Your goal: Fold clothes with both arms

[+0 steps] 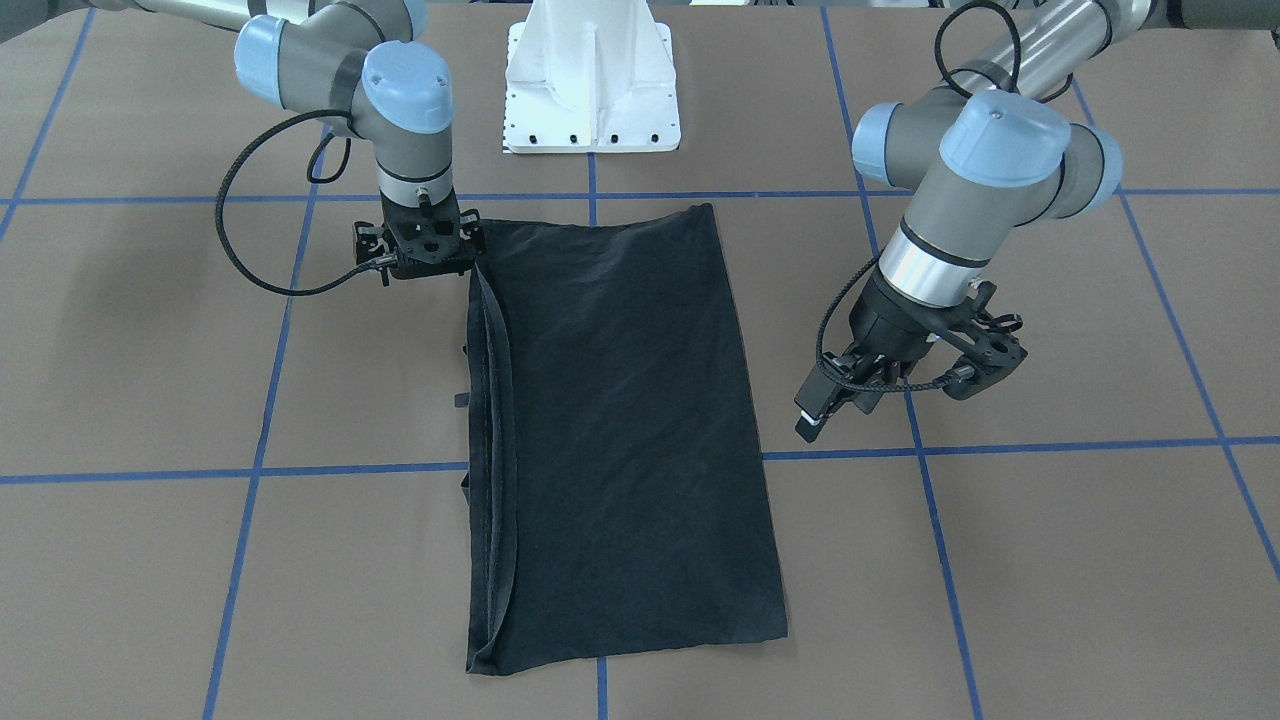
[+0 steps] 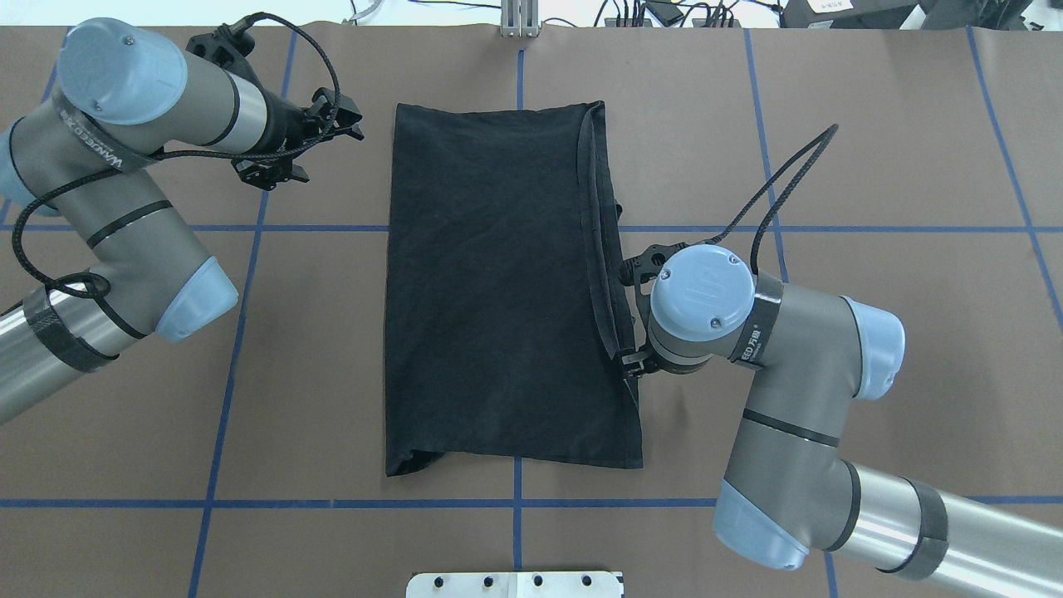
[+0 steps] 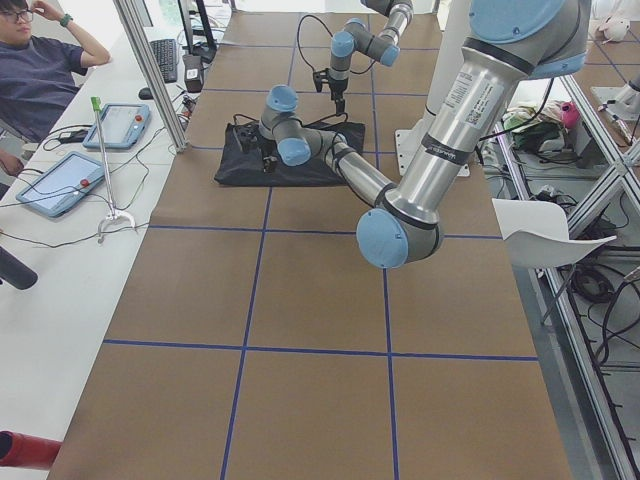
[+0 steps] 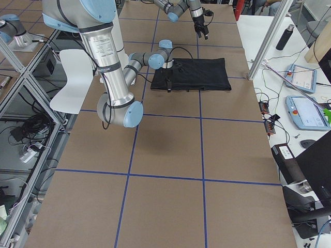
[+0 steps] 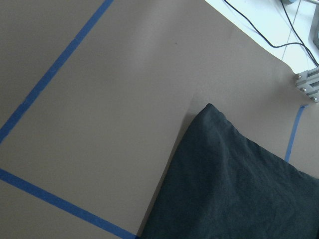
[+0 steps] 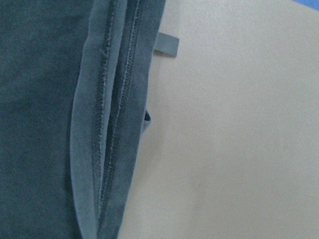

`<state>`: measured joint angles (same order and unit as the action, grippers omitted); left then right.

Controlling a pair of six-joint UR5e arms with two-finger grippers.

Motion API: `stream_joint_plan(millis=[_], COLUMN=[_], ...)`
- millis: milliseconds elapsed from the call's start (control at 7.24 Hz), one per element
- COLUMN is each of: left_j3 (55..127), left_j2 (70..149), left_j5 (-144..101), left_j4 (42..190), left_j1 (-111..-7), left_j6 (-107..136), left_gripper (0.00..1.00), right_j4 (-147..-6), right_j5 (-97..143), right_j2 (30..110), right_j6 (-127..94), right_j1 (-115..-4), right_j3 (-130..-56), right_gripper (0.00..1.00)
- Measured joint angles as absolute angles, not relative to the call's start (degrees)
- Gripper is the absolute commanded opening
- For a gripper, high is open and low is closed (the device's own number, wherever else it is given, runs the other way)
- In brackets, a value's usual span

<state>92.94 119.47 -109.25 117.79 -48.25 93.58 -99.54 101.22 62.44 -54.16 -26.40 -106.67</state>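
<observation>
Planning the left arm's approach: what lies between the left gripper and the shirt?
Only bare brown table cover. The overhead view shows the left gripper apart from the black T-shirt, with nothing in the gap.

Black shirt [image 4: 199,75] lies folded flat, rectangular, on the brown table [image 4: 170,150] with its blue tape grid. Right arm [image 4: 111,57] reaches the shirt's robot-side end, gripper [image 4: 168,88] pointing down. Left arm [image 4: 182,7] hangs beyond, clear of the shirt.
</observation>
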Motion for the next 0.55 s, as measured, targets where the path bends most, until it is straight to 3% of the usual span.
stream_joint_plan(millis=[552], left_j3=[92.7], left_j2=[119.6], left_j5=[-109.2], left_j4=[117.9], left_j1=[-48.3], left_j6=[93.6], left_gripper=[1.0], right_j4=[-99.4], right_j5=[100.9], right_j2=[53.8], right_j6=[-53.8], right_j1=[-26.7], right_j3=[-97.0], right_gripper=[1.0])
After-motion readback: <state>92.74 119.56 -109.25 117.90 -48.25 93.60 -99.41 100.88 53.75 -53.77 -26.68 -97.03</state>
